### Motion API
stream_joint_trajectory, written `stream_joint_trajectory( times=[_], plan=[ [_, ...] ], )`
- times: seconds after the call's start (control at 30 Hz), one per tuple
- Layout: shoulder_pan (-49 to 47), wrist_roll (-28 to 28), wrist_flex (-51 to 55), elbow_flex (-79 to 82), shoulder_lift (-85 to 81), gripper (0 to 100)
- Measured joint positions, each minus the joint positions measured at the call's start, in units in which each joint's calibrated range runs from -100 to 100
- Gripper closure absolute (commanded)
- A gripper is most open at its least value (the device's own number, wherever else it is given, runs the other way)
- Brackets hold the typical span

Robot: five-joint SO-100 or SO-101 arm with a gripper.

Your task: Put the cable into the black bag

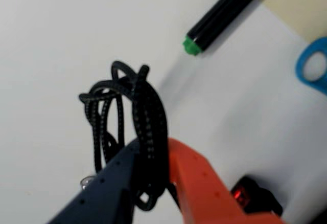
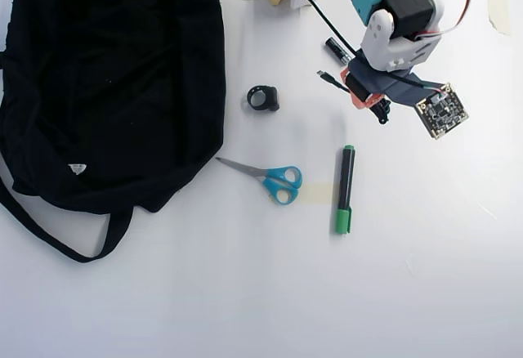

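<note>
Wrist view shows the pincer (image 1: 148,183) closed tight on the cable (image 1: 127,116), dark finger on one side, orange finger on the other, black coil loops pinched between them and sticking up past the tips. Cable looks lifted clear of the white worktop (image 1: 51,40), nothing touching under the loops as far as I can tell. Same view: marker (image 1: 225,12) with green end at top right, blue scissors (image 1: 314,65) handle at right edge. Overhead view puts the pincer (image 2: 368,96) near the top right, with a bit of the cable (image 2: 331,78) and its plug end poking out to the left; most of the coil is hidden under the arm there. Bag (image 2: 114,80) lies at far left, well apart from the arm, strap trailing toward the bottom left, small white label visible; whether its mouth is open I cannot tell. Between arm and bag sit a small black ring clip (image 2: 263,97) and the scissors (image 2: 270,176); marker (image 2: 345,189) lies below the arm, a short black battery (image 2: 337,46) just above the pincer. Judgement: grasp and lift done, cable secured. Left to do: carry across to the left over the bag, lower, release. Roughly a third through.
</note>
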Motion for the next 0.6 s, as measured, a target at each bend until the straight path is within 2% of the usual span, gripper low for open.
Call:
stream_joint_trajectory(
  times=[0.3,0.6],
  plan=[
    [0.1,0.0,2.4,0.0,-4.6,98],
    [7.1,-1.8,3.5,0.0,-7.8,98]
  ],
)
